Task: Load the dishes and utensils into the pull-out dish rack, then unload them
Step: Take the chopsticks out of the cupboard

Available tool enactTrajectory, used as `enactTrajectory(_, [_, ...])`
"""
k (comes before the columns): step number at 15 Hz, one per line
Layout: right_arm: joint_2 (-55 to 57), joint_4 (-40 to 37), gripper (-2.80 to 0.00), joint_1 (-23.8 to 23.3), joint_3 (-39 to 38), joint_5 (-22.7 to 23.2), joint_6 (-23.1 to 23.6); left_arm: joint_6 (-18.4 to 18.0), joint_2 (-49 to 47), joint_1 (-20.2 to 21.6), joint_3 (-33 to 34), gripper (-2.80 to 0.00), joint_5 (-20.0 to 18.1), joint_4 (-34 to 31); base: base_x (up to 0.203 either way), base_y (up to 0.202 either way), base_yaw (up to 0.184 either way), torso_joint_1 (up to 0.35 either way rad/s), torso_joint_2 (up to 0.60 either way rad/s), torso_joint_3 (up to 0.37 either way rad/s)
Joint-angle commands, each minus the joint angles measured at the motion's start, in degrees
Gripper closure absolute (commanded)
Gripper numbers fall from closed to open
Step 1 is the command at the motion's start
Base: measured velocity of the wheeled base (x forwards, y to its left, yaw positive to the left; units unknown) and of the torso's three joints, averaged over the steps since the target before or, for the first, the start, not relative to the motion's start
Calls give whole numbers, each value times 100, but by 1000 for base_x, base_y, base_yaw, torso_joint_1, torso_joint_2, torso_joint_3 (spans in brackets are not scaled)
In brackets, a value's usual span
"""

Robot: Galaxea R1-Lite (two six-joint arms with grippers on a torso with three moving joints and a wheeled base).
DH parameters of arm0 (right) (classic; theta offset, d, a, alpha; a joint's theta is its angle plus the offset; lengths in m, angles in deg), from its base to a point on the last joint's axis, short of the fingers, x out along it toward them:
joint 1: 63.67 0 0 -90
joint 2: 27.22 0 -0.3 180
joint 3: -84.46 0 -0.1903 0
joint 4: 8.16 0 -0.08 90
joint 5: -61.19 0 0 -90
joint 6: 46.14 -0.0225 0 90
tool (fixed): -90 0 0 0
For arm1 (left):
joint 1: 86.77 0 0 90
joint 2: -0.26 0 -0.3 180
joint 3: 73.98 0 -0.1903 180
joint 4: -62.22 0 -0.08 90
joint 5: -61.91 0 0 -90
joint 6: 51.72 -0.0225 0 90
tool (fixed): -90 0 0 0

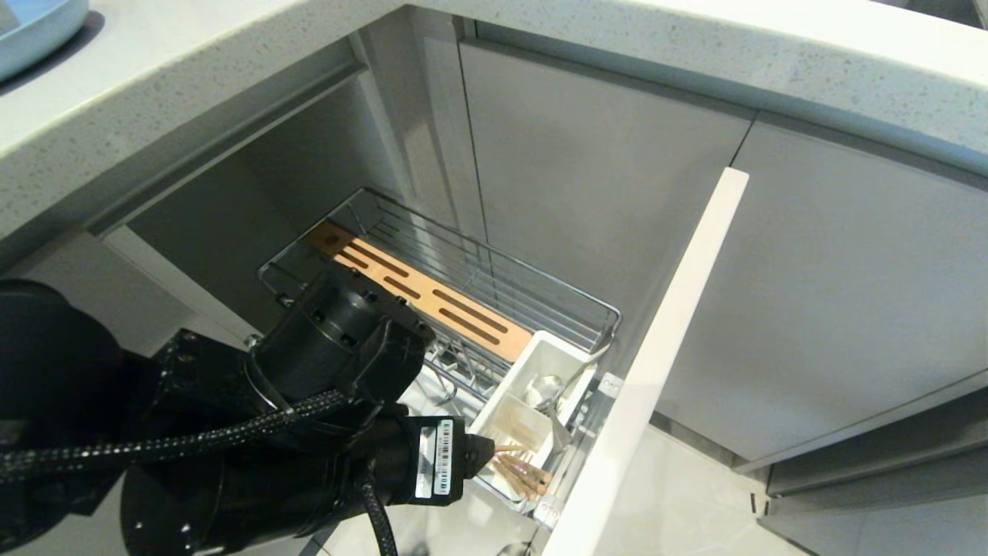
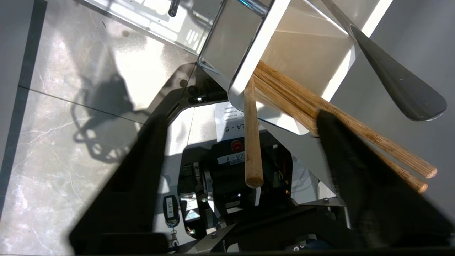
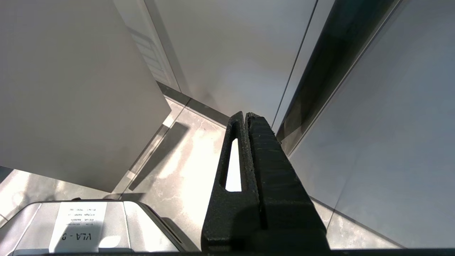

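While my left gripper (image 2: 245, 149) hangs at white caddy (image 1: 532, 386) in pull-out dish rack (image 1: 463, 270), fingers (image 2: 355, 167) spread wide around chopsticks (image 2: 253, 142), none clamped. Chopsticks lean out of caddy; spoon (image 1: 544, 390) stands in next compartment. Right gripper (image 3: 249, 142) parked, pressed closed.

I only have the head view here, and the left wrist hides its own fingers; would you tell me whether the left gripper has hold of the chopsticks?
Observer: No. The left gripper is open, and one chopstick stands loose between its fingers, touching neither.
Operator: Where are the rest?
Observer: The other chopsticks jut from the white caddy beside one finger, which partly covers them; I cannot tell whether they touch.
Operator: And the right gripper?
Observer: The right gripper is shut, hanging over the floor beside the cabinet fronts.
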Motion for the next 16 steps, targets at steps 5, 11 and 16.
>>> enactTrajectory(5, [-24,2,0,1,-9,0,-7,18,-26,1,10,0,16,23,0,0,0,0,0,0])
enactTrajectory(11, [-23,2,0,1,-9,0,-8,23,-17,-8,10,0,16,24,0,0,0,0,0,0])
enactTrajectory(16, [-24,-7,0,1,-9,0,1,6,299,-23,-86,0,51,4,0,0,0,0,0,0])
